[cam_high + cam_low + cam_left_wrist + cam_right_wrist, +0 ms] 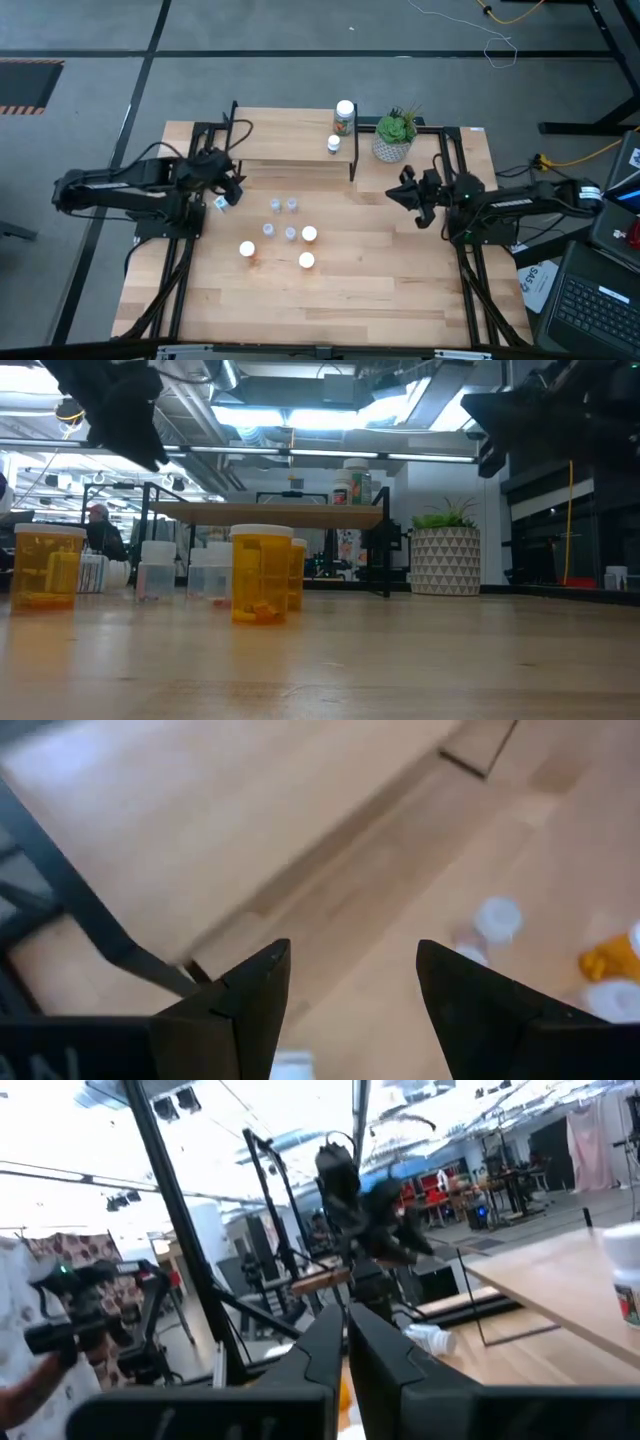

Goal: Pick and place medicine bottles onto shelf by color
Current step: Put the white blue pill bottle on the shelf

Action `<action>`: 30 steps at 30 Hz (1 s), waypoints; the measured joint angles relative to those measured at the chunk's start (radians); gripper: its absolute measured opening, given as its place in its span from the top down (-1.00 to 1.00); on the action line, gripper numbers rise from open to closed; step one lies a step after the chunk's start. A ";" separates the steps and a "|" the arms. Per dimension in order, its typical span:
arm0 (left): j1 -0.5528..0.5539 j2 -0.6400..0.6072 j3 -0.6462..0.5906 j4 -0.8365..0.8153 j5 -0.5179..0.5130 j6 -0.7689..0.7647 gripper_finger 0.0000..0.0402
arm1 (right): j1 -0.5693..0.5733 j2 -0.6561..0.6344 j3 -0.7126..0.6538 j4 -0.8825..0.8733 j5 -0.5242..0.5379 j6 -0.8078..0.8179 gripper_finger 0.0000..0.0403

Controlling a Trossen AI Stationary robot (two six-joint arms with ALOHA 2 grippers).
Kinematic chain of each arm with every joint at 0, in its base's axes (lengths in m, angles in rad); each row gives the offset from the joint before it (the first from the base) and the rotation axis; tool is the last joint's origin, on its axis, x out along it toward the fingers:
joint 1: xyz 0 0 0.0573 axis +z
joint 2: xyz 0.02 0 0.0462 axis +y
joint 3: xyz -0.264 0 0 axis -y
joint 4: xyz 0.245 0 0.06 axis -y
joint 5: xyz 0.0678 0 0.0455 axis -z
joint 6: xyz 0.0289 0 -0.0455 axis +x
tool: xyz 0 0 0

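Several small bottles stand in a loose group mid-table: clear ones [275,204] and white-capped orange ones [306,261], the nearest orange one [260,575] large in the low view. The shelf [290,152] stands at the far side and carries a larger dark bottle [345,115] and a small one [334,145]. My left gripper [232,192] hangs open above the table by the shelf's left end, with a pale-capped bottle [221,201] beside it. My right gripper [403,192] is shut, raised at the table's right and pointing left. My left gripper [352,960] stands open, fingers wide apart, pointing down at the table. A pale cap [290,1066] shows low between the fingers at the picture's edge. Neither finger touches it.
A potted green plant [393,135] sits just right of the shelf, near my right arm. Black frame rails run along both table sides [185,270]. The near half of the tabletop [330,300] is bare wood. A person shows off the table in the right wrist view [20,1340].
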 joint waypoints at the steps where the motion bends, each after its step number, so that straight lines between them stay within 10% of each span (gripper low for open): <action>1: 0.009 0.010 0.000 -0.014 0.024 -0.010 -0.08 | 0.000 -0.010 0.000 -0.005 0.000 0.001 0.89; 14: 0.017 0.142 -0.008 -0.263 0.140 -0.214 -0.47 | 0.000 -0.041 0.055 -0.241 0.019 0.024 0.89; 30: 0.055 0.452 -0.026 -0.257 0.162 -0.189 -0.47 | 0.000 -0.041 0.055 -0.300 0.011 -0.028 0.88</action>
